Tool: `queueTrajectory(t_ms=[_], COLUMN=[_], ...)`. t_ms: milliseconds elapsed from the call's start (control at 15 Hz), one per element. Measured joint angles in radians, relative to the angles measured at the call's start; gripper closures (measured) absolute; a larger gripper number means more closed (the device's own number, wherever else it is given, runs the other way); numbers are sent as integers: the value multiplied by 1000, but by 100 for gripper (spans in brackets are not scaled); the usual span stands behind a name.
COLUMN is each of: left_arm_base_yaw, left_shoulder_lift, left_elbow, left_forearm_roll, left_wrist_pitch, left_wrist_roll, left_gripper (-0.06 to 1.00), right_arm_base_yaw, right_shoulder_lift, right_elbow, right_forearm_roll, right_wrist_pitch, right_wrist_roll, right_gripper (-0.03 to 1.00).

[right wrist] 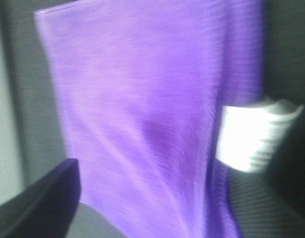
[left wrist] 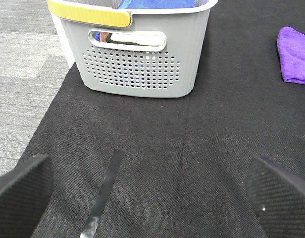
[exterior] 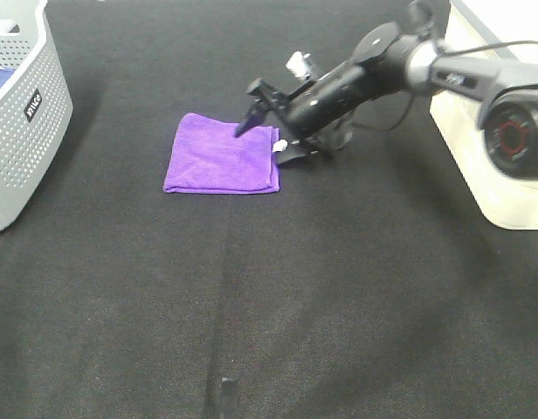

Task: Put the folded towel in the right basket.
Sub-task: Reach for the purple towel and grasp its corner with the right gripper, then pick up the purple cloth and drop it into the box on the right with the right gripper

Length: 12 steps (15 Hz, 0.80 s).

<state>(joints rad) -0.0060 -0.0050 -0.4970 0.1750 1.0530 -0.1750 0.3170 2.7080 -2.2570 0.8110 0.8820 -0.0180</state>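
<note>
Where the right arm reaches in from the right edge, its gripper (exterior: 265, 141) sits low at the towel's (exterior: 218, 157) far right corner. Its fingers are apart, one tip over the purple cloth and the other just off its right side beside a white tag (exterior: 280, 145). The blurred wrist view shows cloth filling the gap between them. The towel lies flat and folded on the black worktop (exterior: 339, 297), nearer the far edge, a little left of middle. A grey basket (exterior: 24, 113) stands at the left edge and a cream basket (exterior: 465, 148) at the right edge, well apart from the towel. The left gripper (left wrist: 150, 191) faces the grey basket, fingers spread wide over bare worktop.
</note>
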Motion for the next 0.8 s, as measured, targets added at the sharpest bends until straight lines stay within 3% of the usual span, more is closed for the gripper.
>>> queueTrajectory(t_ms=[133,333,533,600,800], left_arm_base_yaw=[0,0,0,0,0], left_shoulder_lift=[0,0,0,0,0], left_elbow=[0,0,0,0,0], left_forearm_roll=[-2,-3,-6,-6,-6], left_wrist_pitch=[0,0,0,0,0], left_wrist_roll=[0,0,0,0,0], left_gripper=[-4,-4,-4,-4,-4], right_arm_base_yaw=[25,32,32,35,16], right_shoulder_lift=[26,31,31,32,27], right_elbow=[-3,-3,-26,-52,-233], right_forearm_roll=[69,59,-19,-55,-124], right_wrist_pitch=[-19,-34,-27,-6,129], right_wrist_roll=[-1,-1,-5,-14,-27], right_gripper=[27,38,85,92,93])
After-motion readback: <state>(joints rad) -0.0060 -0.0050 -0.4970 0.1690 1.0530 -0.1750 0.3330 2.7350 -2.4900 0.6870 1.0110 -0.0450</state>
